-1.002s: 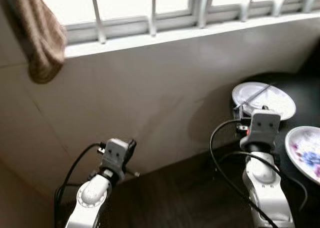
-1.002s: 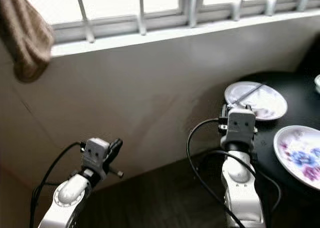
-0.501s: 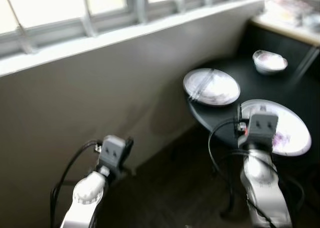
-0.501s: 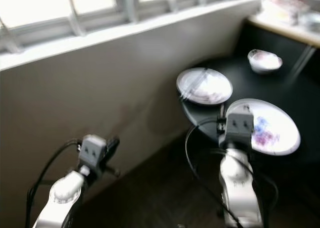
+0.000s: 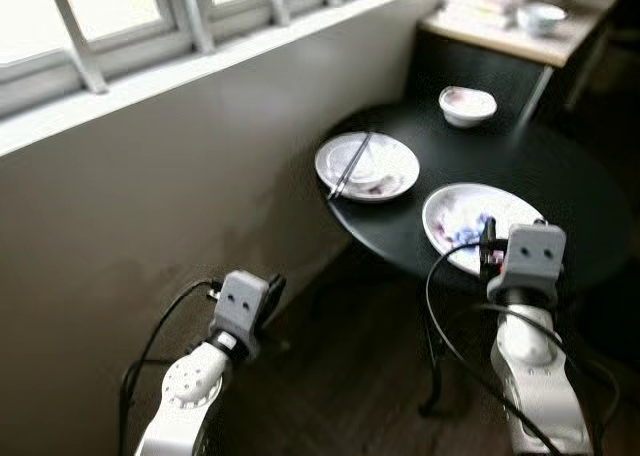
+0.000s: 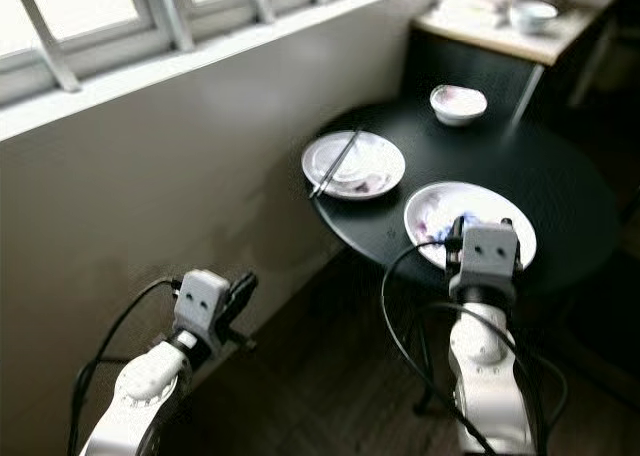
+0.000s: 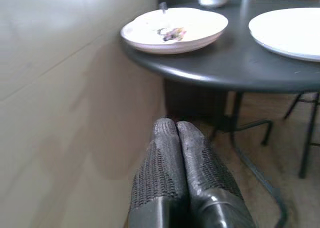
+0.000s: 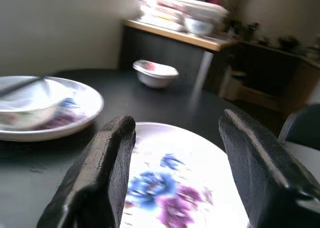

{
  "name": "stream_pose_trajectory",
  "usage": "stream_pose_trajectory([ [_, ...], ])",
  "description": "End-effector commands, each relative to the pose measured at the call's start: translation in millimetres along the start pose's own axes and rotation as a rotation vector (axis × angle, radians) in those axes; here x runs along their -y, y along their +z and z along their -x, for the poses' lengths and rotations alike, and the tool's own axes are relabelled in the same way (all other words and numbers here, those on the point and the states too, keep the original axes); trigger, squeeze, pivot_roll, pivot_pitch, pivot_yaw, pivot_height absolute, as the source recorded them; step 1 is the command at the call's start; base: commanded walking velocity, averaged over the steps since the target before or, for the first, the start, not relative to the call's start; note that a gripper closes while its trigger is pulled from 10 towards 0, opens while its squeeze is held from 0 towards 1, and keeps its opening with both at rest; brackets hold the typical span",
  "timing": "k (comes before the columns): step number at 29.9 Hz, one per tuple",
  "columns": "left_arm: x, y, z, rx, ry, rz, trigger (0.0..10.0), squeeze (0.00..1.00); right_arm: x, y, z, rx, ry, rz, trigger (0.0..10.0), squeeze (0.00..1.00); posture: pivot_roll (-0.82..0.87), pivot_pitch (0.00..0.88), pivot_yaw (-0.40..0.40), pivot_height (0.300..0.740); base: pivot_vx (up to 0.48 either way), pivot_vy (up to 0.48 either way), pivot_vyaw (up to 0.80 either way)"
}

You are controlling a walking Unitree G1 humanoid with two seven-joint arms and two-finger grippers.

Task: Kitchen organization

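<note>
A round black table stands by the wall. On it lie a white plate holding a small bowl and dark chopsticks, a flower-patterned plate and a small bowl. My right gripper is open, level with the table's near edge, its fingers framing the flower-patterned plate with nothing between them. My left gripper is shut and empty. It is held low beside the beige wall, short of the table, pointing toward the plate with the small bowl and chopsticks.
A light counter beyond the table carries stacked dishes and a bowl. A barred window runs above the beige wall on my left. Dark wood floor and the table's thin metal legs lie below.
The camera has swung right: the hanging brown cloth has left the picture and the whole table and the counter have come in. Both arms have shifted a little.
</note>
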State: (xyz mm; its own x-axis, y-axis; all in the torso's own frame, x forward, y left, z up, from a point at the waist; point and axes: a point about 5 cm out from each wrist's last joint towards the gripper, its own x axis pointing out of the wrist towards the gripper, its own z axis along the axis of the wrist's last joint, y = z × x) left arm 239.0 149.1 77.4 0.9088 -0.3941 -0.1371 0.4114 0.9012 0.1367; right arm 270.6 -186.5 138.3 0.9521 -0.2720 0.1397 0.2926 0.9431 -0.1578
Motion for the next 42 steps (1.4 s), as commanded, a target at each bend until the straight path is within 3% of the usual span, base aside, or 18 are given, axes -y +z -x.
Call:
stream_pose_trajectory([
  [1,2.5,0.8,-0.7,0.0,-0.007,0.003,10.0,0.0,5.4,0.1,-0.8,0.002,-0.016,0.017,10.0,0.0,0.11,0.0,-0.024,0.74,0.0,-0.48,0.0],
  [14,4.6,-0.8,0.1,0.002,-0.004,0.011,10.0,0.0,7.9,-6.2,0.2,-0.033,-0.026,-0.01,10.0,0.0,0.11,0.0,-0.027,0.74,0.0,-0.369,0.0],
  [16,4.6,-1.0,0.1,0.001,-0.005,0.012,10.0,0.0,9.1,-9.1,0.1,-0.058,-0.032,-0.049,10.0,0.0,0.11,0.0,-0.027,0.74,0.0,0.0,0.0],
  [20,4.8,-1.4,-0.2,0.001,-0.006,0.013,10.0,0.0,16.7,-20.5,-2.5,-0.15,-0.044,-0.228,10.0,0.0,0.11,0.0,-0.028,0.74,0.0,0.0,0.0],
  [23,4.9,-1.4,-0.9,0.001,-0.007,0.015,10.0,0.0,22.3,-27.6,-3.1,-0.195,-0.055,-0.274,10.0,0.0,0.11,0.0,-0.027,0.74,0.0,0.0,0.0],
  [25,4.8,-1.0,-1.7,0.002,-0.008,0.016,10.0,0.0,30.4,-41.6,-2.6,-0.284,-0.072,-0.379,10.0,0.0,0.11,0.0,-0.026,0.74,0.0,0.0,0.0],
  [33,5.7,-0.3,-4.6,0.005,-0.009,0.018,10.0,0.0,40.7,-50.0,-24.5,-0.356,-0.045,-0.606,10.0,0.0,0.11,0.0,-0.028,0.74,0.0,0.0,0.0],
  [38,5.7,-0.2,-5.1,0.005,-0.008,0.016,10.0,0.0,40.4,-47.8,-41.1,-0.359,0.017,-0.622,10.0,0.0,0.12,0.0,-0.032,0.74,0.0,0.0,0.0],
  [42,5.7,-0.1,-5.3,0.005,-0.007,0.017,10.0,0.0,35.3,-50.3,-51.9,-0.397,0.046,-0.697,10.0,0.0,0.12,0.0,-0.035,0.74,0.0,0.0,0.0],
])
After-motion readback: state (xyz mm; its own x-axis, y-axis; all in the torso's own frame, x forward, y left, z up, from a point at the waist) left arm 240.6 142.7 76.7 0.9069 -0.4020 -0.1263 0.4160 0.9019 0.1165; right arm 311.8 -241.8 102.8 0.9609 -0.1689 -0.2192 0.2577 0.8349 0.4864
